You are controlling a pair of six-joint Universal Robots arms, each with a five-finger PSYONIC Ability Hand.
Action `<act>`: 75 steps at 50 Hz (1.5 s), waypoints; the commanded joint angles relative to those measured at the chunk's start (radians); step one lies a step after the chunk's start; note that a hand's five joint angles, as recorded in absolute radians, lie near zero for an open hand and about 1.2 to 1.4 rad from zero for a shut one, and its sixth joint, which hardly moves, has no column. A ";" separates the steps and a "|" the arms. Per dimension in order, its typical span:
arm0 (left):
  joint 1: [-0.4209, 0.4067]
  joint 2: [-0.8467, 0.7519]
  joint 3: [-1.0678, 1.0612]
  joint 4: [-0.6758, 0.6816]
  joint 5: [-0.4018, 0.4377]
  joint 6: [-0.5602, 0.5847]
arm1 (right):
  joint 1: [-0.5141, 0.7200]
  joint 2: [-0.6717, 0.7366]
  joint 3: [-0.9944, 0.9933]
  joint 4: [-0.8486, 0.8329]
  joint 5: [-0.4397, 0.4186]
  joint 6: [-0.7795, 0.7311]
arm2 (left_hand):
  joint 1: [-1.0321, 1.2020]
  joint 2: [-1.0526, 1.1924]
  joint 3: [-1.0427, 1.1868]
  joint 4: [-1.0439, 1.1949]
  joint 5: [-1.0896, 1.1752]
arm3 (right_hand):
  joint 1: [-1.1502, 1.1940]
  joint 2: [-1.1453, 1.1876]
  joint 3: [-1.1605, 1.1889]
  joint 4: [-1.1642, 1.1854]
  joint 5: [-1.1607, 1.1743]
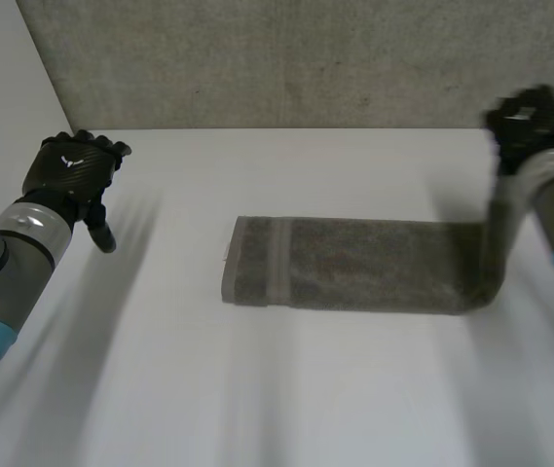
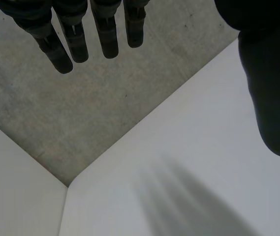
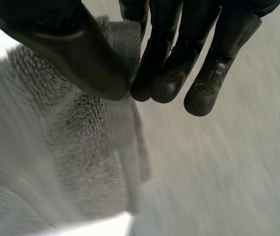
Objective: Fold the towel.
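Right hand: the right hand (image 3: 83, 56) pinches the towel (image 1: 354, 265), thumb pressed to fingertips (image 3: 164, 88) with the cloth's short end caught between them. It holds that end above the counter (image 1: 257, 399).
Towel: a grey-brown strip lies flat along the counter. Its right end rises steeply into the pinch, while its banded end (image 1: 277, 261) rests flat at the opposite side.
Left hand: the left hand (image 1: 70, 167) hangs well apart from the towel, beyond the banded end. Its fingers (image 2: 76, 37) are straight and slightly parted, and it holds nothing.
Counter: white and bare on every side of the towel.
Wall: rough concrete (image 1: 306, 58) stands behind the towel's far long edge.
Step in hand: most likely bringing the lifted end over to the banded end, which would halve the strip.
Doing it well: carry the pinched end straight along the towel's length so the long edges stack. Keep it only high enough that the cloth rolls over itself, and lay it square on the banded end before letting go.
Risk: a single pinch may let the lifted end's free corner droop or twist. The flat part could also drag along, since the left hand is not pinning it.
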 commanded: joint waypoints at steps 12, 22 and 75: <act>-0.092 -0.104 0.075 0.005 -0.006 -0.113 | 0.520 0.287 -0.020 -0.225 -0.132 0.002 | -0.081 -0.071 -0.059 -0.079 -0.208 | -0.114 -0.125 -0.126 -0.130 -0.125; -0.129 -0.141 0.114 0.007 -0.006 -0.121 | 0.451 0.099 0.109 -0.210 -0.106 0.171 | -0.072 -0.062 -0.050 -0.070 -0.199 | -1.156 -1.168 -1.168 -1.173 -1.167; -0.194 -0.101 0.178 0.004 -0.104 -0.239 | 0.573 0.258 -0.007 -0.087 -0.232 0.128 | -0.069 -0.059 -0.047 -0.067 -0.196 | 0.066 0.054 0.053 0.049 0.054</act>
